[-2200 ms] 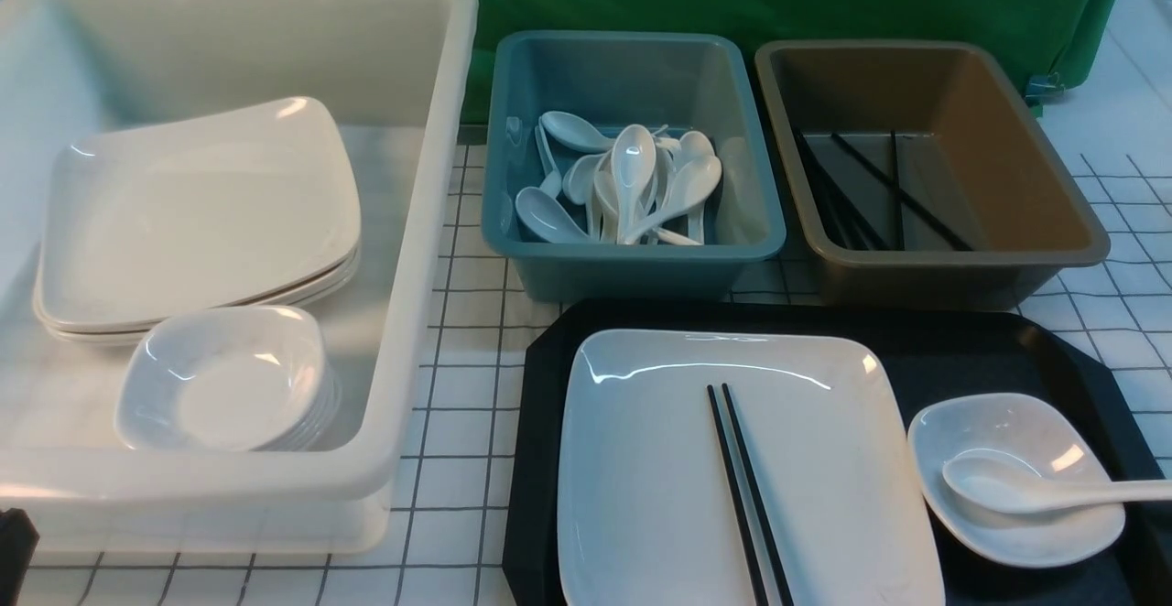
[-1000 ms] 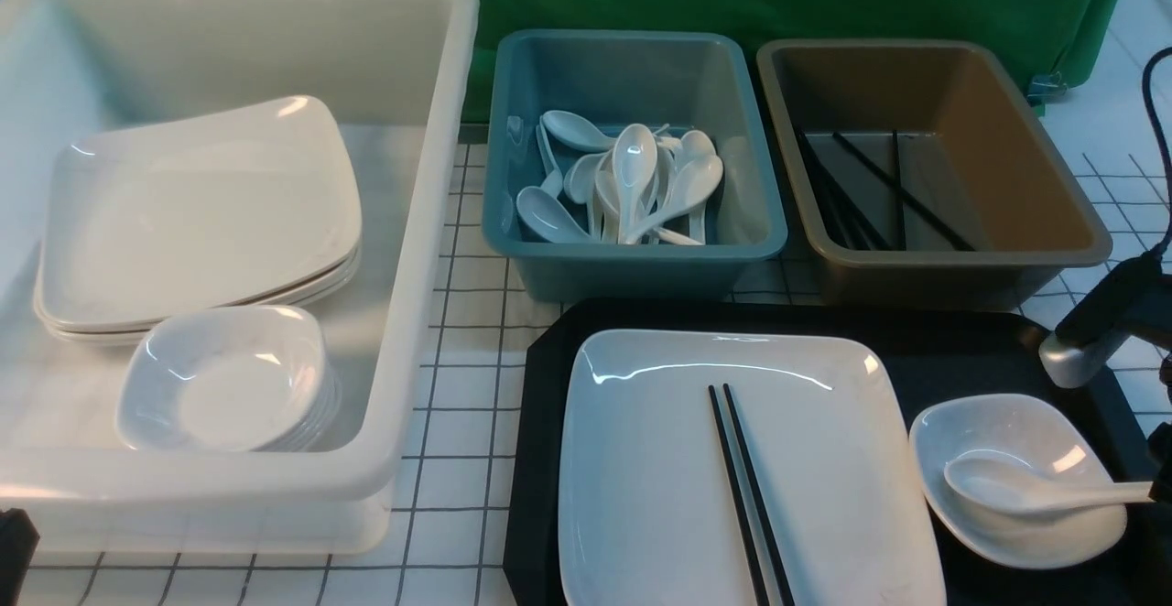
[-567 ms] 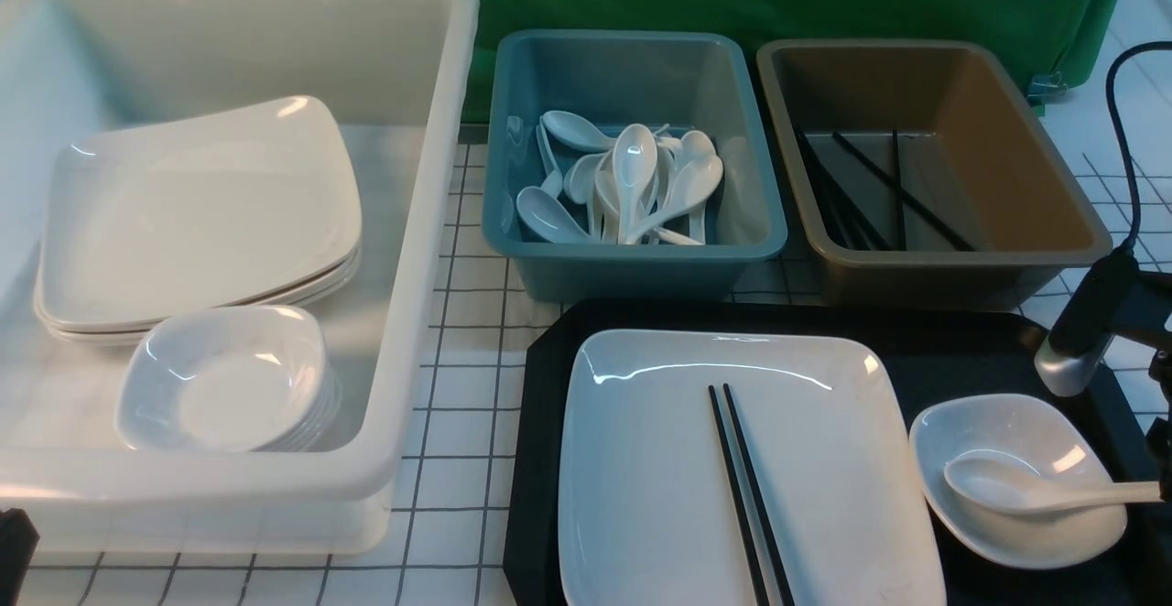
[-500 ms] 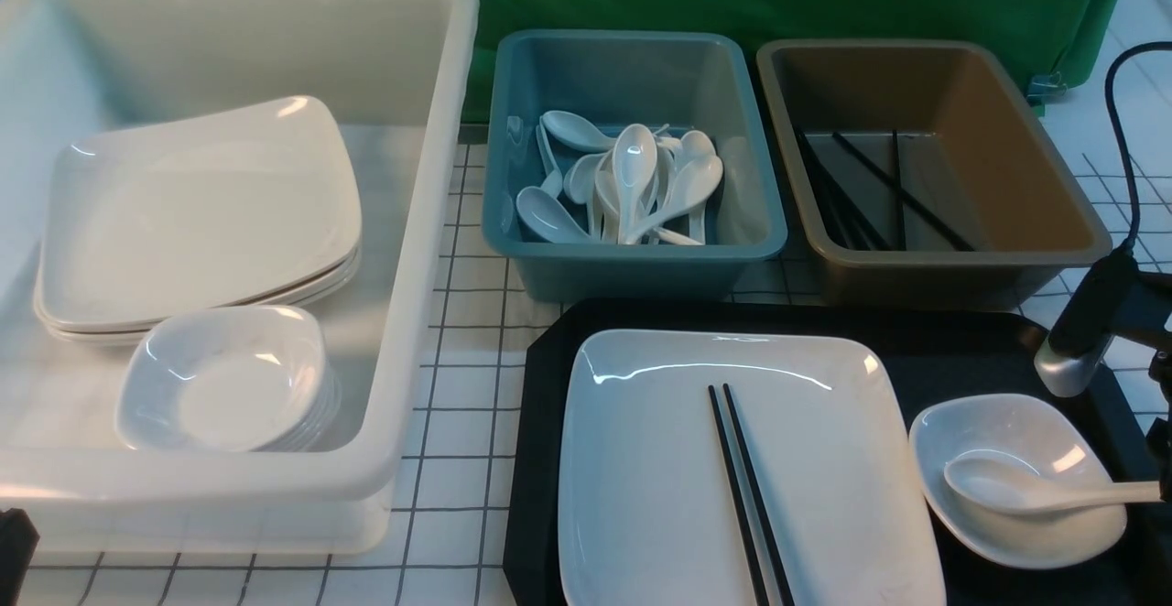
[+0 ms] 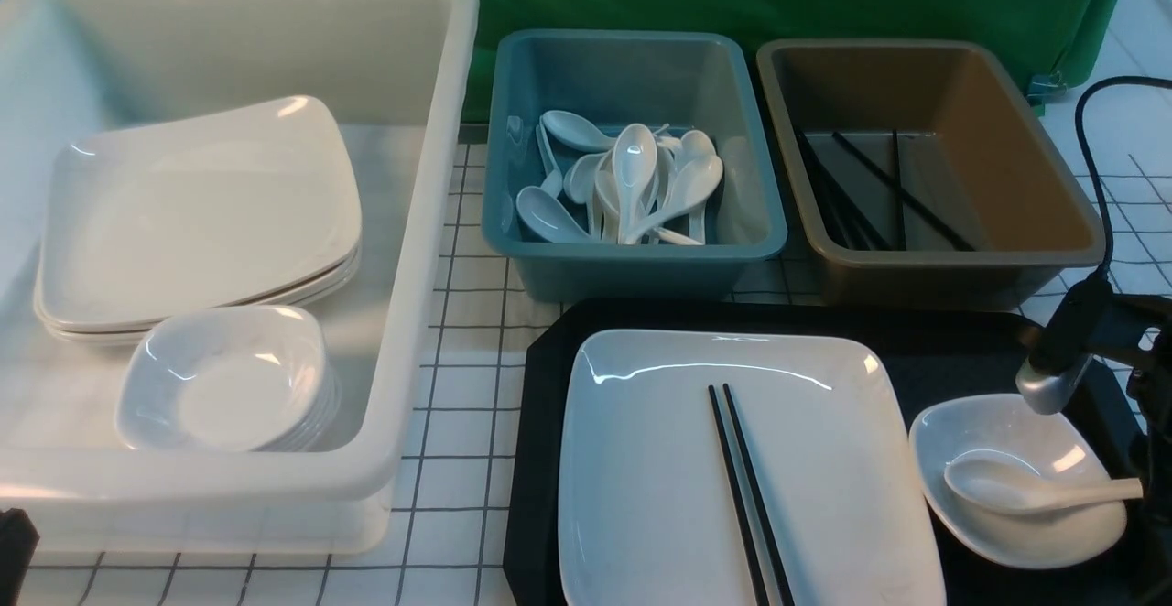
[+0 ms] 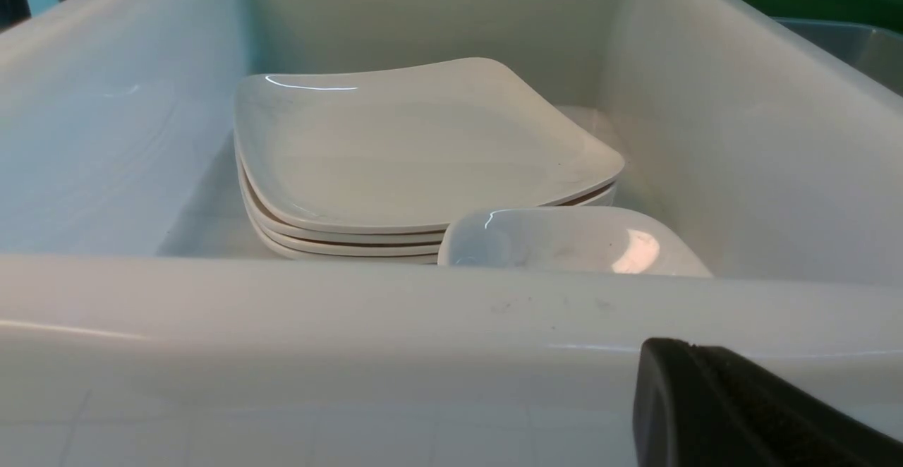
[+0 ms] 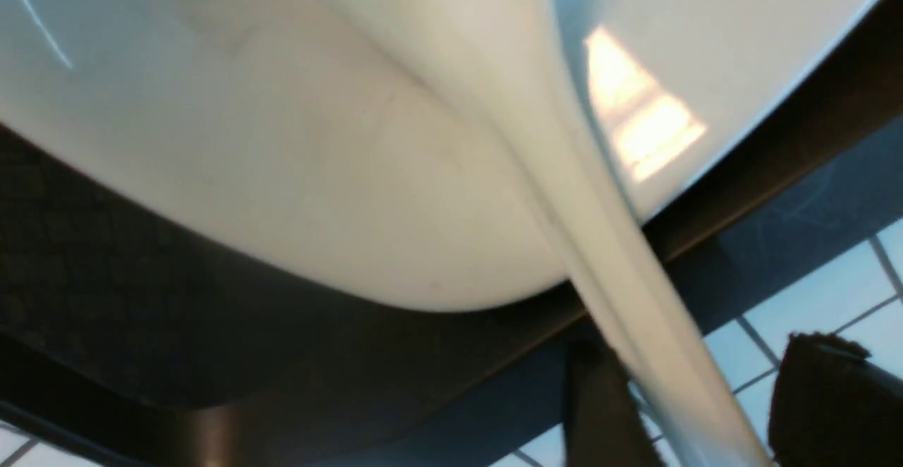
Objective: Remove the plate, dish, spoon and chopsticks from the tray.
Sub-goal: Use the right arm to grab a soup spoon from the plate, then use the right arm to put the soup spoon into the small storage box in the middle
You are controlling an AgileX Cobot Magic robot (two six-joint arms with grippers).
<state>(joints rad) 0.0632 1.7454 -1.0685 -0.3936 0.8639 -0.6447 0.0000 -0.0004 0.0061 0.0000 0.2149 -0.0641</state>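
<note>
The black tray [image 5: 952, 350] lies at the front right. On it sits the large white plate [image 5: 659, 459] with the black chopsticks [image 5: 746, 496] lying across it. Right of the plate stands the small white dish [image 5: 1007, 423], and the spoon [image 5: 998, 489] rests in it with its handle pointing right over the rim. My right gripper [image 5: 1152, 494] is at the end of that handle. In the right wrist view the handle [image 7: 600, 227] runs between the gripper's [image 7: 705, 354] two fingers, with a gap left on one side. My left gripper [image 6: 677, 361] stays shut and empty in front of the white tub.
A big white tub [image 5: 430, 221] at the left holds stacked plates and dishes. Behind the tray stand a teal tub [image 5: 632, 258] with several spoons and a brown tub [image 5: 952, 263] with black chopsticks. The right wrist's camera [image 5: 1053, 359] hangs over the tray's right end.
My right arm has come in from the right edge and shifted left and down toward the dish. Its jaws have opened and are now around the spoon's handle. The left arm has not moved.
</note>
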